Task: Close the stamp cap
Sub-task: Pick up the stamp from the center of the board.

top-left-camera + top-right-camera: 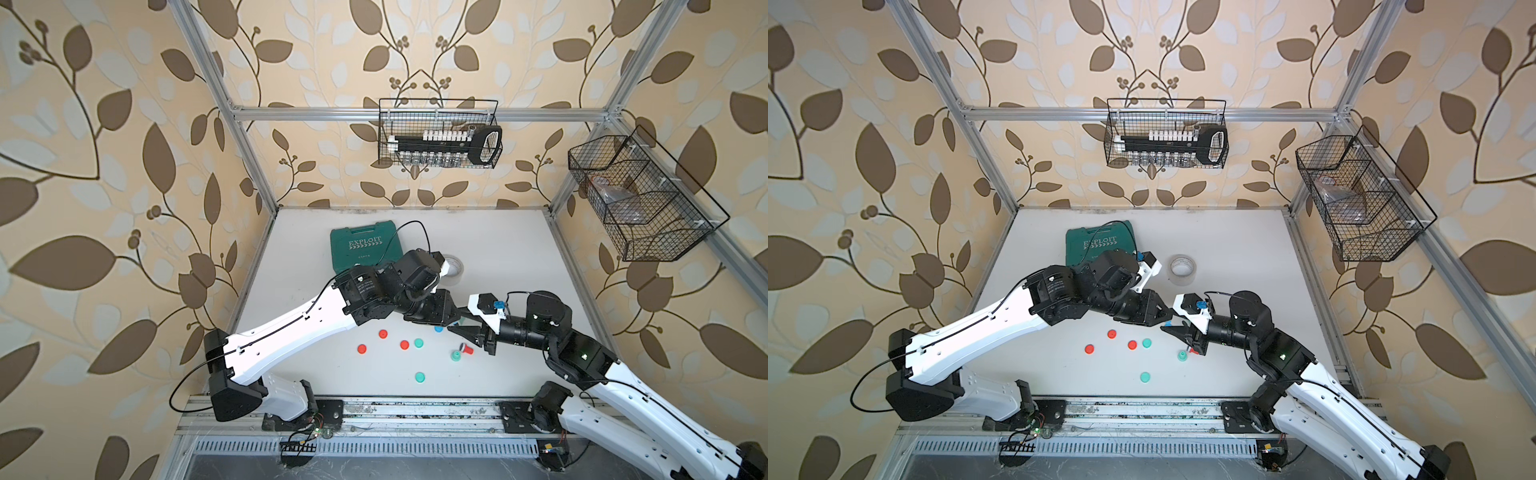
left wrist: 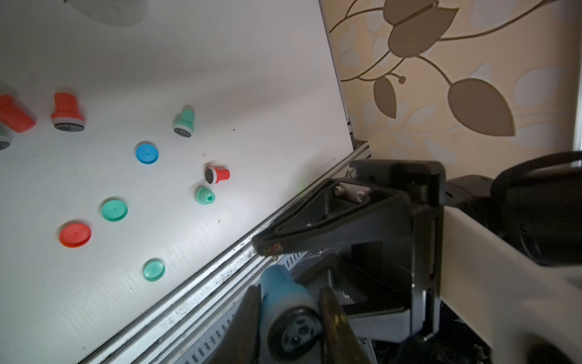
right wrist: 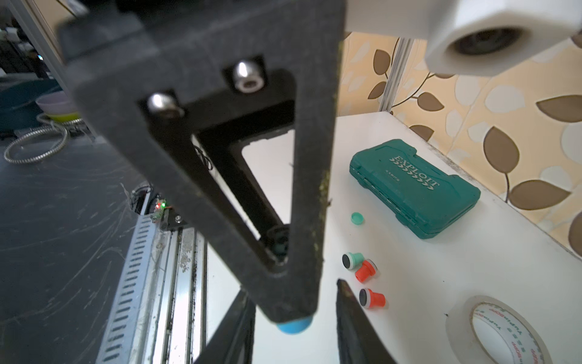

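One green cap [image 1: 419,376] lay nearest the table's [image 1: 498,257] front edge; farther in, mid-table, sat the blue cap [image 2: 147,153]. Near it, aloft, the L gripper [image 2: 288,293] was clamped on the blue stamp [image 2: 280,302]. R gripper [image 3: 293,290] faced it tip-to-tip, jaws parted, nothing gripped. Step, prob.: stamp presented, cap not yet fetched; next, R gripper would take the stamp from the L gripper. Stamp's long axis ran along the L fingers [image 2: 245,321]: inked face toward the L wrist, handle toward the R gripper.

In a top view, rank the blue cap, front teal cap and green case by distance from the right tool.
1. Blue cap, just left of the right tool.
2. Front teal cap, toward the front edge.
3. Green case, at the back.
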You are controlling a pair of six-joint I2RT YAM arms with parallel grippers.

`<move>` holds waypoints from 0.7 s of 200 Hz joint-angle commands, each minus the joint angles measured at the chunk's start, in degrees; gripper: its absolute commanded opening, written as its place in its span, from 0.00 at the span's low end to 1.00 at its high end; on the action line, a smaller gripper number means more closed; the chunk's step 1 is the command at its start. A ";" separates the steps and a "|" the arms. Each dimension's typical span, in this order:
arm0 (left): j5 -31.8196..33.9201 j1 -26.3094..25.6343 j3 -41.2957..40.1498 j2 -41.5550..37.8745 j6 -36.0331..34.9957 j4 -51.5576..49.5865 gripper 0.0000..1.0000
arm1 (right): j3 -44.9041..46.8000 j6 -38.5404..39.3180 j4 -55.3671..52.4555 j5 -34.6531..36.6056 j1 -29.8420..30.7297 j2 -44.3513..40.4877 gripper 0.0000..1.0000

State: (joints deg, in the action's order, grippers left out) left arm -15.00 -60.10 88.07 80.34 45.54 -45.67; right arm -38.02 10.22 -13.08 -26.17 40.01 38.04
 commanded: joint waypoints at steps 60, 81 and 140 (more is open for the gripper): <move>-7.24 0.86 8.27 -8.44 0.31 14.06 0.10 | -11.32 -8.28 7.91 0.57 0.07 -5.79 0.49; -10.60 0.95 8.20 -9.74 2.98 19.59 0.08 | -13.40 -10.05 12.01 -0.92 0.07 -5.42 0.49; -15.84 0.95 7.60 -10.99 10.94 28.89 0.10 | -18.17 -13.76 25.32 -5.35 0.12 -0.43 0.48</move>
State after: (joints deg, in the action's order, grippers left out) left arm -27.42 -59.55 94.70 70.13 52.95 -23.20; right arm -53.91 -0.51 4.27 -28.25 40.01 35.57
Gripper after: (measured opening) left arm 0.277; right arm 0.487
